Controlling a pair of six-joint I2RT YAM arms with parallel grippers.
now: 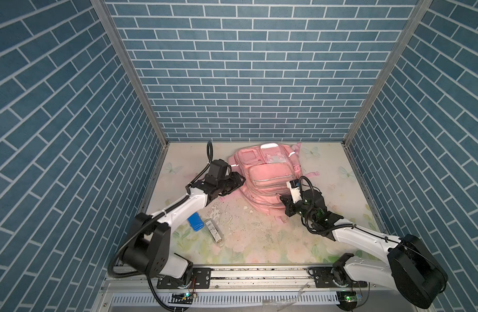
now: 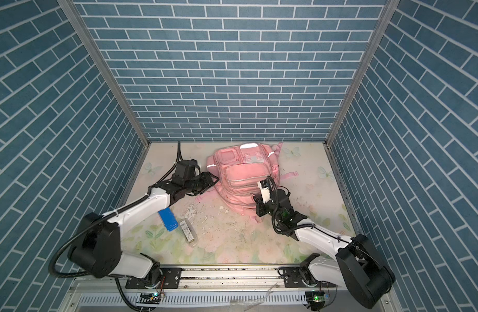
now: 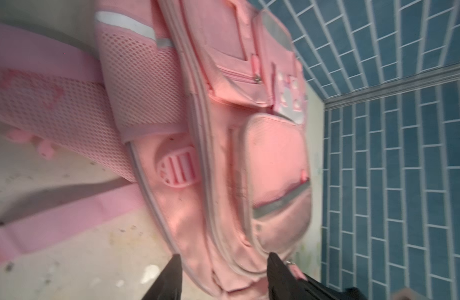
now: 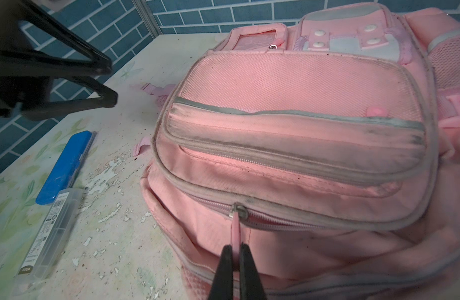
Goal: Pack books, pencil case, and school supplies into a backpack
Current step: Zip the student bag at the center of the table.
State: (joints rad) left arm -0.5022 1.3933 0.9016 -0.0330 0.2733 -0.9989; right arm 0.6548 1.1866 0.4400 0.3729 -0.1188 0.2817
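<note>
The pink backpack (image 1: 262, 175) lies flat on the tabletop (image 1: 259, 243) with its pockets facing up. Its long side runs straight away from the right tool (image 4: 234, 250), toward the back wall. The right tool sits at the bag's near end. Its two fingers are squeezed together on the pink zipper pull (image 4: 235, 228). The pull points from its metal slider back toward the tool. It is hard to tell if the zip beside the slider is open.

The left tool (image 4: 110, 81) is just beside the bag's left side. Its fingers are spread apart and hold nothing. The left wrist view is blurry, and the bag's edge shows between the fingers there, so it is unclear whether they touch the bag.

A blue pencil case (image 4: 65, 166) and a clear box (image 4: 47, 233) lie side by side, left of the right tool and nearer the robot's base than the left tool. In both top views the left arm hides one end of the pencil case. The right wrist view cuts off the bag's right side.
</note>
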